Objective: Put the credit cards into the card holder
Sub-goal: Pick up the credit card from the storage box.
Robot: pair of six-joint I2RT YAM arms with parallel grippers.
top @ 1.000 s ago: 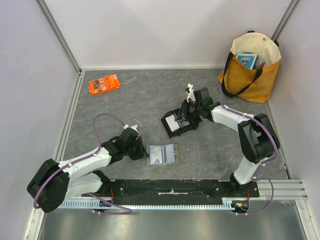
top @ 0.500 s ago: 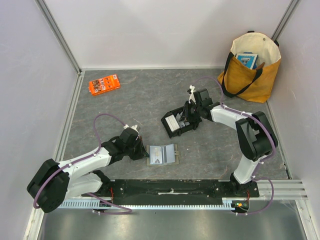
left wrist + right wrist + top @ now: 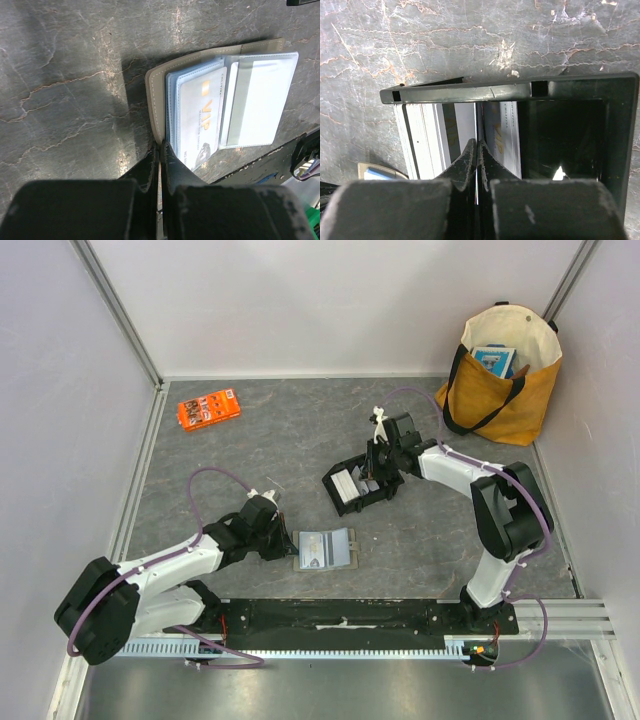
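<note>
Left pincer (image 3: 160, 146): closed tight on the near edge of the card holder (image 3: 325, 548), pinching the taupe cover and clear sleeves together.
Card holder: lies open and flat on the surface (image 3: 290, 440), just in front of my left arm. I judge it soft and floppy, so it needs this anchoring or it will skate when a card pushes in.
Filled sleeves: one VIP card (image 3: 202, 115) sits in a pocket; the sleeve beside it holds a card too.
Right pincer (image 3: 477, 146): down inside the black tray (image 3: 570, 82), fingers drawn together on what I take to be the thin upper edge of one card.
Credit cards (image 3: 427, 135): stand on edge in the tray's left compartment. The right compartment is dark, and I cannot tell whether it holds anything.
Handling: I expect light, stiff, slick plastic. The best hold is across the flat faces near a short edge. A neighbouring card may cling and come along.
Farther off: an orange packet (image 3: 208, 408) and a yellow tote bag (image 3: 500, 390), neither wanted here.
</note>
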